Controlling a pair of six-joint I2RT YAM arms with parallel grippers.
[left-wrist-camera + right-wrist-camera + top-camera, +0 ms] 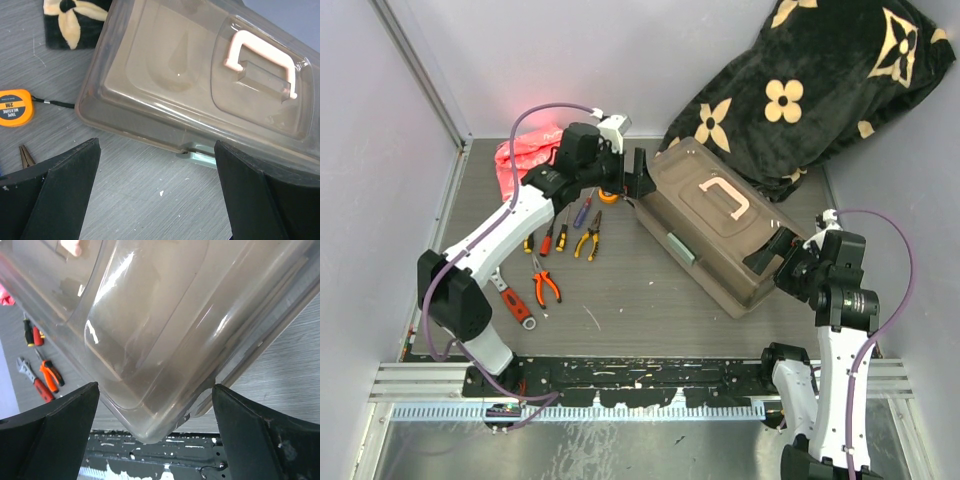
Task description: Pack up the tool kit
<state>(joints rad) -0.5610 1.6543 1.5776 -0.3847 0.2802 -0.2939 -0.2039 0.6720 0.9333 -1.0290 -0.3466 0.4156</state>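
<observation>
We've L gripper [156, 167] & R gripper [155, 407] gaping, empty, at opposite ends of the shut toolbox [715, 228]; next we must unlatch & open it.

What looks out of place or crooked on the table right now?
The toolbox sits askew, diagonal on the table, lid closed, while the wrench, pliers and screwdrivers lie loose outside it.

The toolbox [720, 225] is lying slantwise on the table [640, 310], lid shut, beside the blanket [820, 90]. The left gripper [638, 178] is hovering at its far-left end and the right gripper [775, 262] at its near-right end, jaws seemingly spread. A red wrench [510, 297], orange pliers [545, 285] and screwdrivers [560, 232] are lying loose to its left.
</observation>
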